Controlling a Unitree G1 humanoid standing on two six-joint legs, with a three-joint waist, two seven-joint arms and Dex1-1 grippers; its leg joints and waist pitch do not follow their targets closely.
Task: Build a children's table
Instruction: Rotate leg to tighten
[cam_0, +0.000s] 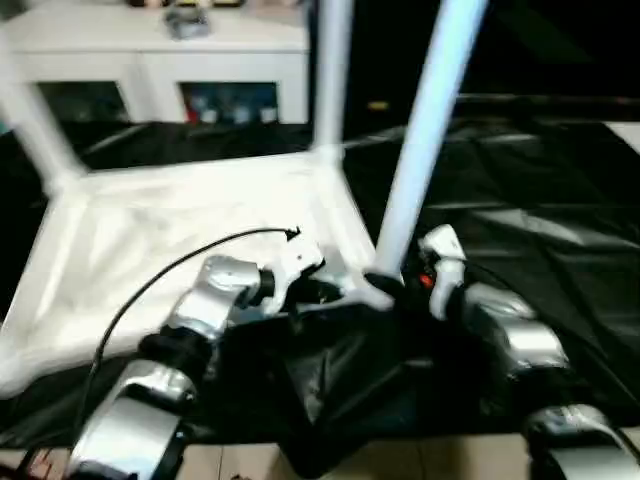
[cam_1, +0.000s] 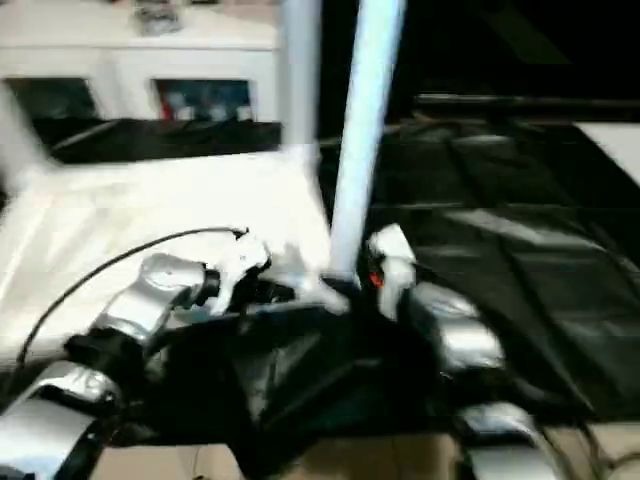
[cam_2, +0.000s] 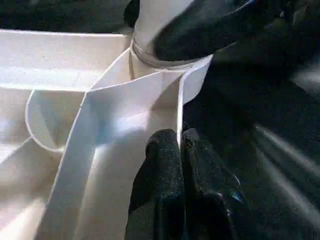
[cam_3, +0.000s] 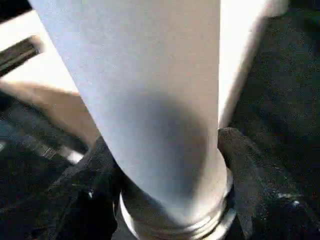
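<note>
The children's table top (cam_0: 150, 230) lies upside down on a black sheet, ribs facing up. One white leg (cam_0: 425, 130) stands in the near right corner socket (cam_2: 150, 55), leaning slightly right. My right gripper (cam_0: 387, 283) is shut on that leg's base, with a black finger (cam_3: 240, 170) on each side. My left gripper (cam_0: 322, 292) sits just left of that corner, its fingers (cam_2: 162, 165) pressed together on the thin rim wall of the top. Two more legs stand in the far right corner (cam_0: 333, 70) and the far left corner (cam_0: 35, 125).
A white glass-door cabinet (cam_0: 160, 60) stands behind the table top. The black sheet (cam_0: 520, 220) covers the floor to the right and is bunched up in front, between my forearms. A black cable (cam_0: 150, 285) arcs over my left forearm.
</note>
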